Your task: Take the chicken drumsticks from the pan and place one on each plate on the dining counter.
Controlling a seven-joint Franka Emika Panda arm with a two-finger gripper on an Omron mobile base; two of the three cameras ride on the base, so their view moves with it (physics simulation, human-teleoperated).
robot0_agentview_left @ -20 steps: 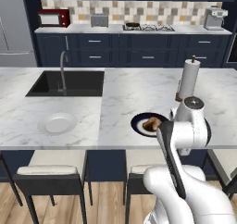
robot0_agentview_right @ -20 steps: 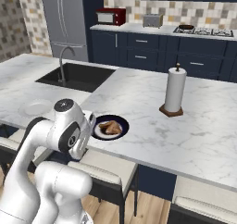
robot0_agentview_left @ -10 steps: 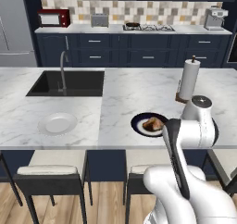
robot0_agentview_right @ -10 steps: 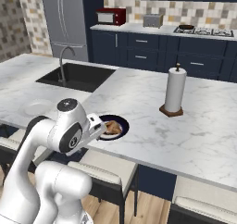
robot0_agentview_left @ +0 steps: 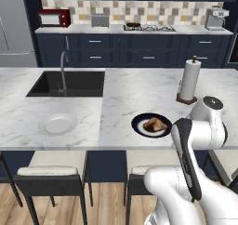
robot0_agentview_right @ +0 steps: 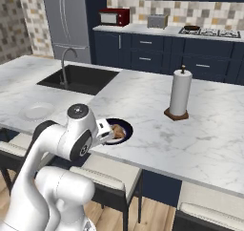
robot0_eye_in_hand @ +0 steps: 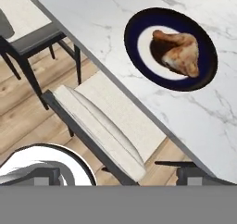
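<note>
Counter edge (robot0_eye_in_hand: 139, 108) beside dark plate (robot0_eye_in_hand: 209, 68)

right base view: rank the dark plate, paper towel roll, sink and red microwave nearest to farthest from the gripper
1. dark plate, just beyond the gripper, holding a drumstick.
2. paper towel roll, to the right on the dining counter.
3. sink, to the left; close to the roll, hard to call.
4. red microwave, on the back worktop.
</note>
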